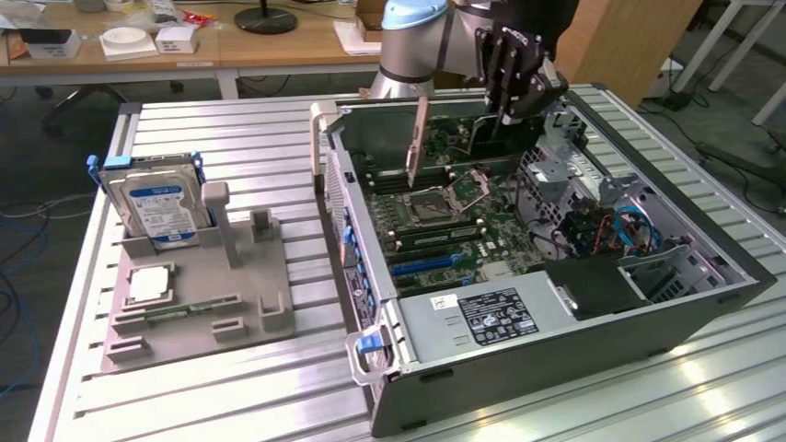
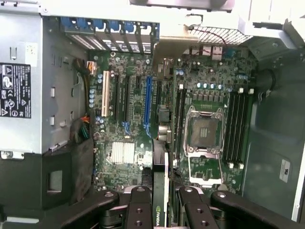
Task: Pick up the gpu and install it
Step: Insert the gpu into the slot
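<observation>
**GPU clamped and hanging over the open case**

The gripper [image 1: 518, 103] had its fingers [image 2: 139, 210] clamped on the gpu [image 2: 160, 212], which sat on edge between them with the NVIDIA logo showing. It hung over the open side of the case [image 1: 590, 350], above the motherboard [image 2: 133, 119] inside. Outside the case, on the exterior view's left, the hard drive [image 1: 154, 207] stood upright in its gray holder [image 1: 197, 308].

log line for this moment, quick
gripper: shut on gpu | gpu: above motherboard in open case | seated: not yet
</observation>
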Tool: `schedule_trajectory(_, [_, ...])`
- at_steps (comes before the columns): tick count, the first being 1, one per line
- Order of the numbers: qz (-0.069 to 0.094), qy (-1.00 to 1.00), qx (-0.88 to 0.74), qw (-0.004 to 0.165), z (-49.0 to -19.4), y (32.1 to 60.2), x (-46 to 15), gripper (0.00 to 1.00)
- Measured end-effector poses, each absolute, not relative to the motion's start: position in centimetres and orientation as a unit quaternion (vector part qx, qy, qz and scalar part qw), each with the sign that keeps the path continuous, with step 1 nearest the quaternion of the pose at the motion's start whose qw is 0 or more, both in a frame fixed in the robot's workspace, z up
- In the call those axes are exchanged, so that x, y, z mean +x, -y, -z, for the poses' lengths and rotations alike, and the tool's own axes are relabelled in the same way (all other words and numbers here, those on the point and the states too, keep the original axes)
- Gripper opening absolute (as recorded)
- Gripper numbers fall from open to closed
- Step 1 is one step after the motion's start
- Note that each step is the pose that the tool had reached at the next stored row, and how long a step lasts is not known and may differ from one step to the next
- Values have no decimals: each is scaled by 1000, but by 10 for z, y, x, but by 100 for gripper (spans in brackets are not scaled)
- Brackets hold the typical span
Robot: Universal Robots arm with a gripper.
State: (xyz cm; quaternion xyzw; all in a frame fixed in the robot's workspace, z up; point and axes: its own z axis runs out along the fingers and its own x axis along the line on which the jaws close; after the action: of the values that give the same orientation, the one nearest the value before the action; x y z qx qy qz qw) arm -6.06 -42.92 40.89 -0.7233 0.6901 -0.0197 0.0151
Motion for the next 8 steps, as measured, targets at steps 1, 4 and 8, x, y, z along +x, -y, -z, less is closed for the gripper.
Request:
schedule_trajectory(1, [20,-692,-721,15,-408,429,-61,26])
schedule_trajectory(4, [18,-696,-718,13,-405,429,-61,26])
schedule_trajectory(8, [17,-697,-717,12,-398,429,-61,26])
